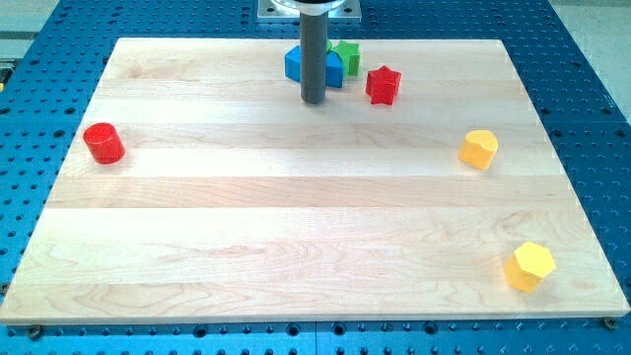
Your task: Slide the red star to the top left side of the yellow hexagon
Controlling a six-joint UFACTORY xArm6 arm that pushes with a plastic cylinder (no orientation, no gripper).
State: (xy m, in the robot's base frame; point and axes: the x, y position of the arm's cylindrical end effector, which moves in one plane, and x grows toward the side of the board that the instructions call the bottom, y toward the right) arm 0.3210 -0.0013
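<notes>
The red star lies near the view's top, right of centre. The yellow hexagon sits near the view's bottom right corner. My tip is at the view's top centre, to the left of the red star with a gap between them. The rod stands in front of a blue block, partly hiding it. A green block lies just behind the blue one, up and left of the red star.
A second yellow block lies at the view's right, above the hexagon. A red cylinder stands at the view's left. The wooden board rests on a blue perforated table.
</notes>
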